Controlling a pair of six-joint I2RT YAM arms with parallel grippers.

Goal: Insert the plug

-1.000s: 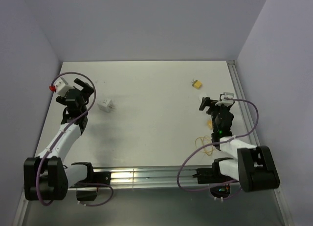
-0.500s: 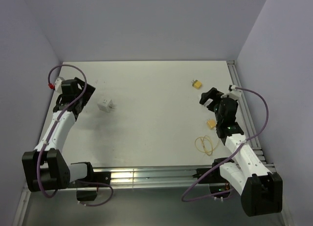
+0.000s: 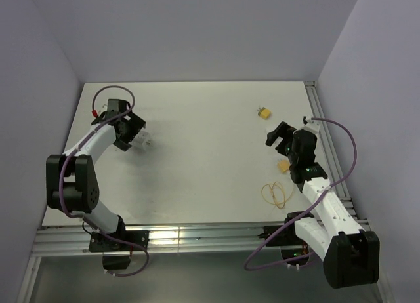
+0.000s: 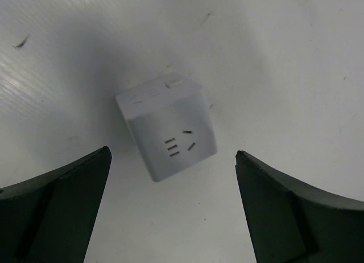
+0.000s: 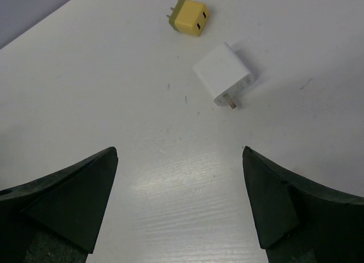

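Observation:
The plug [image 3: 264,113] is a tiny yellow block with a dark pronged end, lying on the table at the back right; in the right wrist view the plug [image 5: 189,17] sits at the top, well ahead of the jaws. My right gripper [image 3: 277,134] [image 5: 179,150] hangs open just short of it, holding nothing. A white socket cube [image 3: 142,141] [image 4: 166,126] rests at the left, slots facing up. My left gripper [image 3: 133,136] [image 4: 172,151] is open right over it, one finger on each side and apart from it.
A small white adapter block [image 5: 223,75] lies close to the plug, prongs toward my right gripper. A yellow connector [image 3: 282,166] with a thin yellow wire loop [image 3: 274,193] lies beside the right arm. A metal rail [image 3: 321,129] edges the table's right side.
The left arm has swung inward from the table's left edge to over the white socket cube. The right arm has shifted a little. Both grippers stayed open.

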